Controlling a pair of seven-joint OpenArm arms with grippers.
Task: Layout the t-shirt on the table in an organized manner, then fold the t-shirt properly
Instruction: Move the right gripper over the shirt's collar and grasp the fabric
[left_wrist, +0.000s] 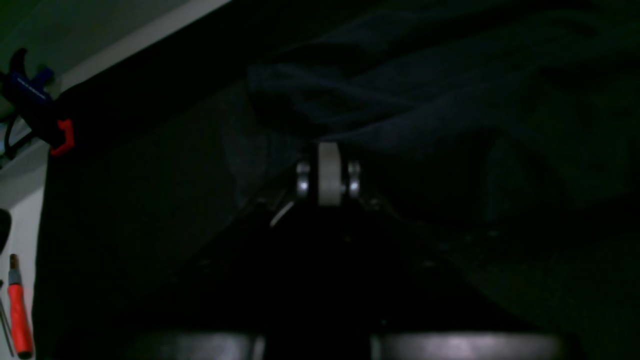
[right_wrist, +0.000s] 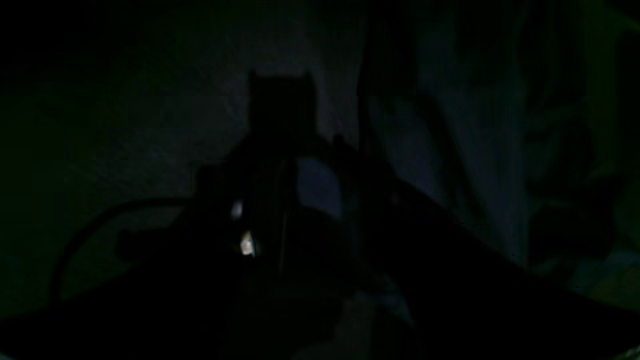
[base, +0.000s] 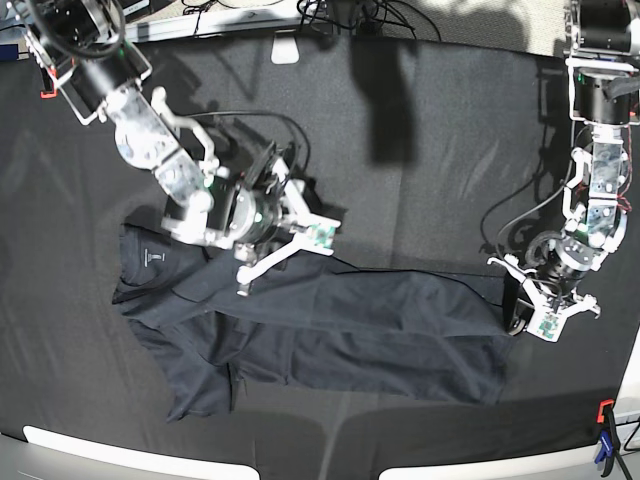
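Item: dark slate-grey thin t-shirt (base: 320, 330), spread across black-clothed bench (base: 450, 150) centre; left hand (base: 527, 313) clenched at 3 o'clock hem, right hand (base: 283, 245) released at 10 o'clock; risk: one-sided pulling bunches fabric.

Left gripper (base: 520, 318): jaws fully closed, arm folded down, wrist low. Right gripper (base: 285, 255): fingers spread apart, arm stretched diagonally inward, wrist angled down. Arms well apart.

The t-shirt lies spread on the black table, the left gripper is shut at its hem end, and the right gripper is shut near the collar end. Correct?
Not quite. In the base view the right gripper stands open above the t-shirt near the collar end. The rest holds: left gripper shut at the hem end, above the table.
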